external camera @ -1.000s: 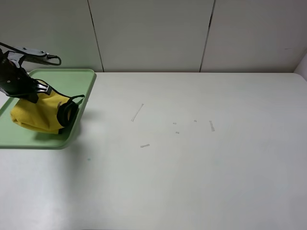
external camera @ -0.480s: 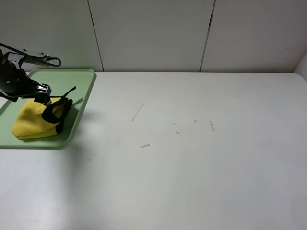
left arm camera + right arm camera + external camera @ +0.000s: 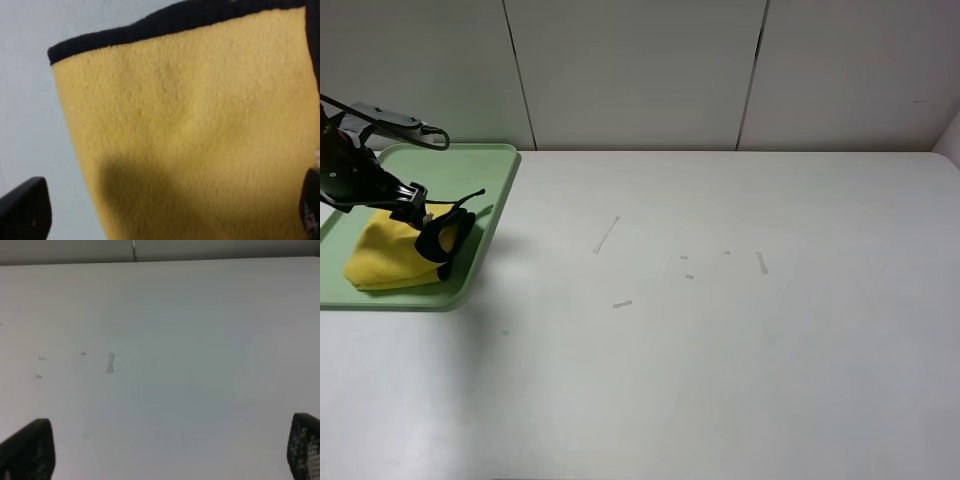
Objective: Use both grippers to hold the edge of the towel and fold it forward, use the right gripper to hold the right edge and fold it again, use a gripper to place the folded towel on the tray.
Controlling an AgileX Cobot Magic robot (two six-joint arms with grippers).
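Though no writing readable anywhere, folded towel (image 3: 382,255) on tray (image 3: 490,165), both grippers spread apart.

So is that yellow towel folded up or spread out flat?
Folded. The towel sits as a small thick bundle on the tray, covering only part of it, black edging bunched at one side.

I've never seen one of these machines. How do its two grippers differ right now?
The left gripper hangs over the yellow towel on the green tray; the right gripper is over bare table. The overhead view shows only the left. Both stand open, holding nothing.
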